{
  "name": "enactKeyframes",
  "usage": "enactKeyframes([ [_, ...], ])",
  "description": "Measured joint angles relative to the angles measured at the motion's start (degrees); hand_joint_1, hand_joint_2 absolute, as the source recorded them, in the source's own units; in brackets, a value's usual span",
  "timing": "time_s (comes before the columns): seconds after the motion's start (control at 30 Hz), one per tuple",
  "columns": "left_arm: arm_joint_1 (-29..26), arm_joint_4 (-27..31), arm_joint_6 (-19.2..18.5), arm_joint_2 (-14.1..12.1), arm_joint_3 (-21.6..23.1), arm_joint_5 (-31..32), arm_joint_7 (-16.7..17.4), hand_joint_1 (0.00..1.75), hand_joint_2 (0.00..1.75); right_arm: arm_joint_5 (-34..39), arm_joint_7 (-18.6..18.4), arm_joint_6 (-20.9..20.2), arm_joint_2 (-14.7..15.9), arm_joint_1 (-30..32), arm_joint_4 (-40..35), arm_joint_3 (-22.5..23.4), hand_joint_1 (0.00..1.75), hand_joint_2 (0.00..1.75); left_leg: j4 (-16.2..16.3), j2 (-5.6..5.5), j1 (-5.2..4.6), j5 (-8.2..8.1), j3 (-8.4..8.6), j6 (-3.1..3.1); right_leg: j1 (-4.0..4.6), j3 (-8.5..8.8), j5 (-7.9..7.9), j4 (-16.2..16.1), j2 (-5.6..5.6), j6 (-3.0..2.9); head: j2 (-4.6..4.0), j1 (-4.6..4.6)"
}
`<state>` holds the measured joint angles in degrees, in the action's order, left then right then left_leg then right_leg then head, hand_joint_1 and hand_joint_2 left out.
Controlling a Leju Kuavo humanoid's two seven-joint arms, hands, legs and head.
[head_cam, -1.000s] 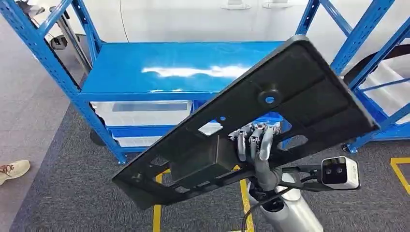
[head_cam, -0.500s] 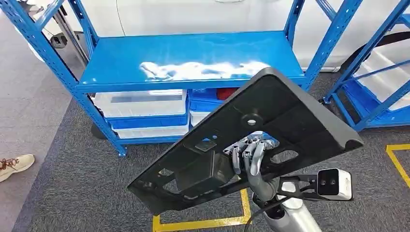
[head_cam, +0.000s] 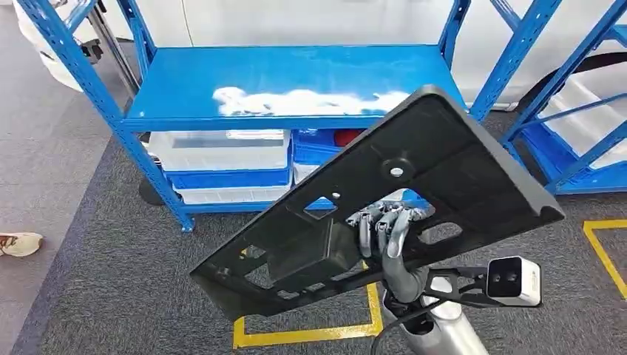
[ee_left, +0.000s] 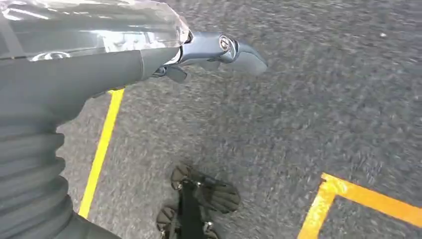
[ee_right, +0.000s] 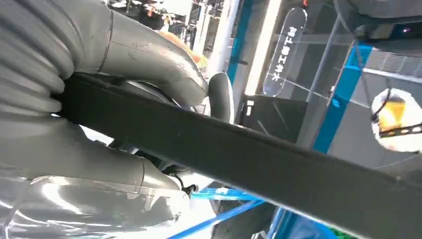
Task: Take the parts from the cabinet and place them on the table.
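Since the frame half a second back, the whole head view has shifted a little, so the camera has moved: the blue shelf rack (head_cam: pixel 296 81) sits slightly higher, and the shoe at the left edge has slid further out of frame. The big black panel (head_cam: pixel 414 170) has been lowered a touch, with its top corner now overlapping the shelf's front edge.

The rack fills the upper half of the frame, its top shelf bare and shiny, with white and blue bins (head_cam: pixel 222 159) on the level below. The panel runs on a slant from lower left of centre to the right side, tilted, with cut-outs and a small round hole. The right robot hand (head_cam: pixel 388 237) is clamped on it just below centre, fingers hooked through an opening; in the right wrist view the panel's edge (ee_right: pixel 259 154) crosses between thumb and fingers (ee_right: pixel 221 94).

The left robot hand (ee_left: pixel 219 50) hangs over the grey carpet (ee_left: pixel 308 114) holding nothing, fingers apart. Yellow tape lines (head_cam: pixel 310 334) mark the carpet near the bottom centre.
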<state>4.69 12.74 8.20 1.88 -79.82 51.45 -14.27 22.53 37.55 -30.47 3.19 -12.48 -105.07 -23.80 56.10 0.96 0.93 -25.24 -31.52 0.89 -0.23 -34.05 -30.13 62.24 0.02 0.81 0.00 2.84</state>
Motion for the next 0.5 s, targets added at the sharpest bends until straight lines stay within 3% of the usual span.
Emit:
enactKeyframes([
  [0.07, -0.01, 0.02, -0.11, -0.19, 0.11, 0.63, 0.04, 0.0, 1.75, -0.33, 0.0, 0.07, 0.44, 0.55, -0.09, 0.33, 1.75, 1.75, 0.03, 0.51, -0.13, 0.06, -0.23, 0.08, -0.2, -4.3, -4.12, 9.2, -0.01, 0.36, 0.0, -0.02],
  [0.1, -0.04, 0.0, -0.11, -0.33, 0.15, 0.94, 0.26, 0.0, 1.75, -0.86, 0.0, 0.04, 0.55, 1.26, -0.2, 0.68, 1.75, 1.75, 0.14, 0.8, -0.14, 0.07, -0.35, 0.1, -0.29, -6.01, -4.87, 12.71, -0.02, 0.5, 0.0, -0.02],
  [0.13, -0.05, 0.0, -0.11, -0.37, 0.2, 1.0, 0.55, 0.0, 1.75, -1.81, 0.0, -0.34, 0.63, 2.01, -0.48, 1.02, 1.75, 1.75, 0.25, 1.09, -0.15, 0.07, -0.38, 0.09, -0.4, -6.03, -4.03, 12.73, -0.04, 0.56, 0.0, -0.02],
  [0.17, 0.0, 0.0, -0.11, -0.37, 0.22, 1.18, 0.74, 0.0, 1.75, -3.02, 0.0, -1.03, 0.59, 3.14, -0.96, 1.55, 1.75, 1.75, 0.39, 1.32, -0.15, 0.02, -0.38, 0.03, -0.51, -4.76, -2.14, 10.25, -0.1, 0.55, 0.0, -0.02],
  [0.23, 0.02, 0.0, -0.11, -0.37, 0.33, 1.46, 1.03, 0.0, 1.75, -5.56, 0.0, -2.87, 0.22, 6.12, -2.36, 2.73, 1.75, 1.75, 0.74, 1.76, -0.14, -0.28, -0.29, -0.18, -0.57, 0.35, 2.88, 0.26, -1.28, 0.32, 0.0, -0.02],
  [0.27, -0.01, 0.0, -0.04, -0.39, 0.39, 1.6, 1.12, 0.0, 1.75, -6.98, 0.02, -3.98, -0.29, 7.57, -3.19, 3.28, 1.75, 1.75, 0.94, 1.96, -0.29, -0.44, -0.29, -0.44, -0.37, 2.27, 3.4, -4.05, -3.79, 0.07, 0.0, -0.02],
  [0.3, -0.05, 0.0, 0.09, -0.39, 0.44, 1.75, 1.22, 0.0, 1.75, -8.35, 0.0, -5.16, -1.01, 8.82, -3.91, 3.91, 1.75, 1.75, 1.28, 2.2, -0.71, -0.62, -0.45, -0.81, 0.22, 2.27, 3.22, -4.46, -4.03, -0.33, 0.0, -0.02],
  [0.37, -0.11, 0.0, 0.15, -0.48, 0.5, 1.96, 1.68, 0.0, 1.75, -9.33, 0.02, -7.1, -2.31, 11.08, -4.92, 4.83, 1.75, 1.75, 1.21, 3.12, -0.76, -0.62, -0.44, -1.29, 0.13, 1.81, 3.35, -4.24, -2.74, -0.86, 0.0, 0.0],
  [0.43, 0.07, 0.0, 0.11, -0.48, 0.59, 2.05, 1.86, 0.0, 1.75, -10.12, 0.02, -8.53, -3.52, 13.06, -5.36, 6.12, 1.75, 1.75, 1.16, 4.1, -0.61, -0.77, -0.19, -2.12, 0.08, 1.81, 3.84, -4.76, -1.6, -1.79, 0.0, -0.02],
  [0.47, 0.11, 0.0, -0.02, -0.46, 0.61, 2.29, 1.88, 0.0, 1.75, -10.62, 0.02, -8.74, -4.11, 13.76, -5.61, 6.64, 1.75, 1.75, 2.12, 2.69, -0.28, -1.9, -0.54, -2.45, -0.12, 1.81, 4.08, -4.88, -1.23, -2.14, 0.0, 0.0],
  [0.5, 0.0, 0.0, -0.13, -0.41, 0.66, 2.56, 1.86, 0.0, 1.75, -10.97, 0.02, -8.76, -4.59, 14.17, -5.9, 6.88, 1.75, 1.75, 5.09, 1.13, -0.22, -4.21, -1.68, -2.62, -0.21, 1.63, 4.24, -4.89, -0.72, -2.42, 0.0, 0.0],
])
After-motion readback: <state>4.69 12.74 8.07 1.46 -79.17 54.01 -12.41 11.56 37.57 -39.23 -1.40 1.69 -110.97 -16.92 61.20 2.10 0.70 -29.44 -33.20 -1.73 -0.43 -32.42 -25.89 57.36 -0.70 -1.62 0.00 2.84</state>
